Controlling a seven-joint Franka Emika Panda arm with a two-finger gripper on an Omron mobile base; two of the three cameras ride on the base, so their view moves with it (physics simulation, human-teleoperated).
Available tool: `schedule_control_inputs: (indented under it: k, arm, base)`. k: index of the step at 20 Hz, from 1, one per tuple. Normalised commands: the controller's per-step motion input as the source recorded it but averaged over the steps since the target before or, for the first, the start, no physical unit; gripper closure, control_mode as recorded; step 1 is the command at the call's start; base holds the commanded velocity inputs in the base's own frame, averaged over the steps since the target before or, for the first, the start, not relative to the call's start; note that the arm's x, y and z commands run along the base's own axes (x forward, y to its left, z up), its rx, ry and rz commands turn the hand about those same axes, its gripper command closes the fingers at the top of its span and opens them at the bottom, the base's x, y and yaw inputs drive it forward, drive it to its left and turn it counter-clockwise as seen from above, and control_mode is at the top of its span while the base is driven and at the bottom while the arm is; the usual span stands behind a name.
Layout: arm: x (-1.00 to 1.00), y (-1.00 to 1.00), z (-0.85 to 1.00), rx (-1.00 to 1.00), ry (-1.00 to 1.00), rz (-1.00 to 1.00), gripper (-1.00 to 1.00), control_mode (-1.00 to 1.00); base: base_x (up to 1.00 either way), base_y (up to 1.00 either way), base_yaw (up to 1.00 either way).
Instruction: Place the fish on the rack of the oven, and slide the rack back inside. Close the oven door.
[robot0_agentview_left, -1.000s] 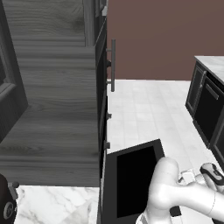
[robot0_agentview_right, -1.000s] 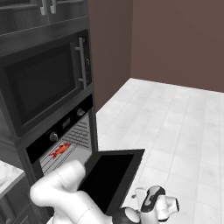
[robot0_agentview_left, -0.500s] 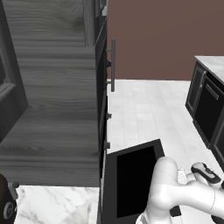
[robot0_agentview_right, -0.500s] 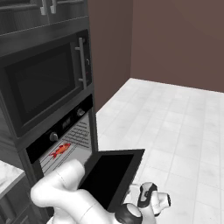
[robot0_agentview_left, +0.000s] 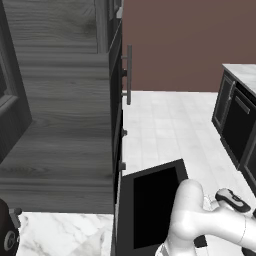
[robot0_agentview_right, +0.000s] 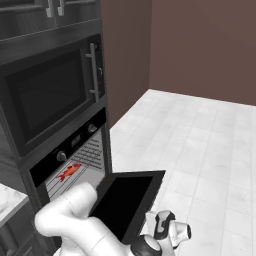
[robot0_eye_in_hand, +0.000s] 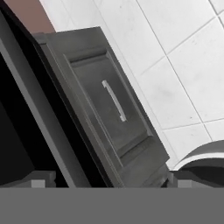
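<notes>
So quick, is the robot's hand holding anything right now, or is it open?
Gripper: jaws open and holding nothing, low beside the open oven door. The fish already lies on the rack.

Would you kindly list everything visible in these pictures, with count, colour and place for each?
fish: one, red-orange, lying on the rack inside the oven.
rack: one, silver-grey wire, inside the oven cavity.
oven: one, black, set in the dark cabinetry below the microwave.
oven door: one, black with a dark window, hanging open towards the floor.
microwave: one, black with a grey bar handle, above the oven.
cabinet door: one, grey panelled with a slim silver handle, in the hand view below the oven door.
floor: one, white tiles.
wall: one, brown, at the back.
gripper: one, white and dark, low beside the open door; whether its jaws are open cannot be told.
</notes>
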Motion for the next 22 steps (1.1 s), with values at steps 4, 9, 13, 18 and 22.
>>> schedule_control_inputs:
  k: [4, 9, 13, 18, 22]
  arm:
    - [0.34, 0.06, -0.54, 0.19, 0.00, 0.02, -1.00, -1.00]
    - [0.33, 0.43, -0.21, 0.26, 0.07, 0.04, -1.00, -1.00]
    - [0.40, 0.81, -0.01, 0.29, 0.03, 0.11, -1.00, -1.00]
    - [0.38, 0.85, 0.04, 0.32, 0.00, 0.13, -1.00, -1.00]
    - [0.34, 0.89, 0.22, 0.32, 0.00, 0.17, -1.00, -1.00]
  base:
    - [0.00, 0.00, 0.00]
    - [0.00, 0.00, 0.00]
    - [0.00, 0.00, 0.00]
    - [0.00, 0.00, 0.00]
    - [0.00, 0.00, 0.00]
